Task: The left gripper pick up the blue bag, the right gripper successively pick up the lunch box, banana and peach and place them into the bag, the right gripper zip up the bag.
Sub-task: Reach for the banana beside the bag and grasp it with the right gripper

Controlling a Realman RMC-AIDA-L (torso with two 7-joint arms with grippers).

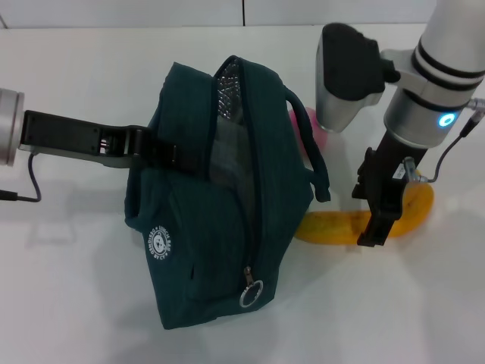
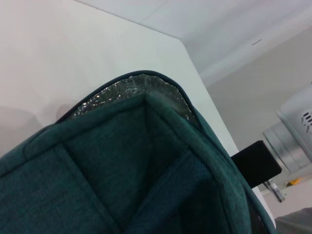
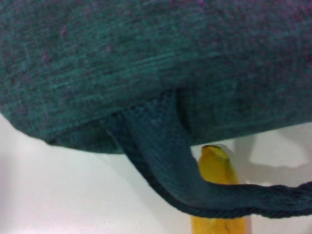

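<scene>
The blue bag (image 1: 204, 243) stands tilted on the white table, its top unzipped and silver foil lining (image 1: 227, 91) showing. My left gripper (image 1: 155, 148) reaches in from the left and is shut on the bag's upper side. The bag fabric (image 2: 122, 170) fills the lower part of the left wrist view. To the right of the bag, the banana (image 1: 333, 226) lies on the table with my right gripper (image 1: 377, 216) down over its middle. In the right wrist view the banana tip (image 3: 217, 163) points at the bag (image 3: 146, 58) under a handle (image 3: 156, 146). The peach (image 1: 305, 121) peeks out behind the bag. The lunch box is hidden.
The bag's ring zipper pull (image 1: 251, 292) hangs at its near end. One rope-like handle (image 1: 311, 152) arches off the bag's right side toward the banana. White table (image 1: 424, 318) stretches in front and to the right.
</scene>
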